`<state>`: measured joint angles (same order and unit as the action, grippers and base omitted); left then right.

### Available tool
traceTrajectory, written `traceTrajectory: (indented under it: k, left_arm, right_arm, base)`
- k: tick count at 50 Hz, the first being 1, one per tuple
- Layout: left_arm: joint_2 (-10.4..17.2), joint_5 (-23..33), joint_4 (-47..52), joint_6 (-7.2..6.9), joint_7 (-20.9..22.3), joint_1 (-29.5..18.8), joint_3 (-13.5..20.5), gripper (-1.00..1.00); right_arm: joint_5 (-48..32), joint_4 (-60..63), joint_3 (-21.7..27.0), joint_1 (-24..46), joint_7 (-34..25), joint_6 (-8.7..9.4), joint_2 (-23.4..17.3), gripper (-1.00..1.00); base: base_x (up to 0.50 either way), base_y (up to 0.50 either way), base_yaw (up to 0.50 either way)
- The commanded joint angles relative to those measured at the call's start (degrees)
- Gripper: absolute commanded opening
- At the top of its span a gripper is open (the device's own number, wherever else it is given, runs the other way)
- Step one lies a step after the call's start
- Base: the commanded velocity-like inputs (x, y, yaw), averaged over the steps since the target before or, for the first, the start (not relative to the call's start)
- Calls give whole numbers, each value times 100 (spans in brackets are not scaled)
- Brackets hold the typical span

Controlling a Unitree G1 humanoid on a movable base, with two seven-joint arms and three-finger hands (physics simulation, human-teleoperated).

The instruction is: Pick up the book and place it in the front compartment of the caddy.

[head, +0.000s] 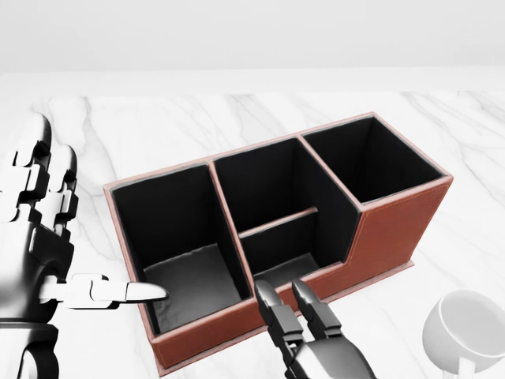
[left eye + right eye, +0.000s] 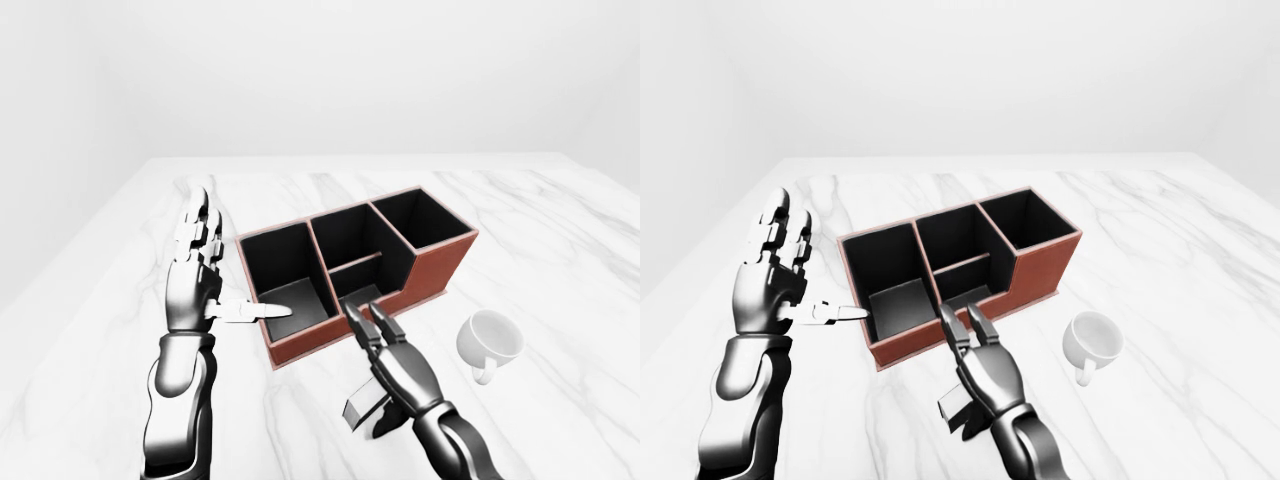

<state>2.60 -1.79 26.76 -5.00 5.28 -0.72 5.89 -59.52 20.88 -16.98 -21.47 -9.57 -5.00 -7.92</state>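
Observation:
The brown caddy [image 1: 394,229] with black compartments stands on the marble table. Its low front compartment [image 1: 288,268] shows a bare grey floor. My right hand [image 1: 282,290] hovers just below that compartment in the head view, two fingers stretched straight toward it. In the left-eye view a white flat block, apparently the book [image 2: 362,410], sits under the right palm beside the thumb; I cannot tell whether it is gripped. My left hand [image 1: 106,217] is open at the caddy's left end, fingers upright, thumb tip at the rim.
A white mug [image 2: 490,340] stands on the table to the right of my right hand, close to the caddy's right end. The marble table [image 2: 560,230] spreads wide around the caddy, with a plain white wall behind it.

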Motion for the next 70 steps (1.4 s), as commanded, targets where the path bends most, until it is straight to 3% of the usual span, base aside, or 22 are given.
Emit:
traceTrajectory:
  k: [1, 66, 67, 68, 69, 70]
  left_arm:
    - [1, -4, 17, 0, -1, 1, 2, 100]
    - [-7, 24, -60, 0, 0, 14, -23, 100]
    - [-6, 23, -66, 0, 0, 7, -22, 100]
    - [-6, 21, -64, 0, 1, 8, -20, 100]
    - [-4, 21, -65, 0, 1, 5, -18, 100]
    - [-6, 23, -92, 0, -1, 3, -17, 100]
  right_arm:
    - [-29, -105, -33, -7, 69, 0, -14, 100]
    - [-111, -652, -57, 32, 369, 0, -35, 100]
    - [-100, -657, -59, 30, 358, 0, -35, 31]
    - [-98, -661, -61, 30, 353, 0, -36, -20]
    - [-101, -660, -62, 30, 354, 0, -37, -87]
    - [-102, -664, -65, 25, 349, 0, -39, -100]
  base:
    - [0, 0, 0]
    - [0, 0, 0]
    - [0, 0, 0]
    - [0, 0, 0]
    - [0, 0, 0]
    - [0, 0, 0]
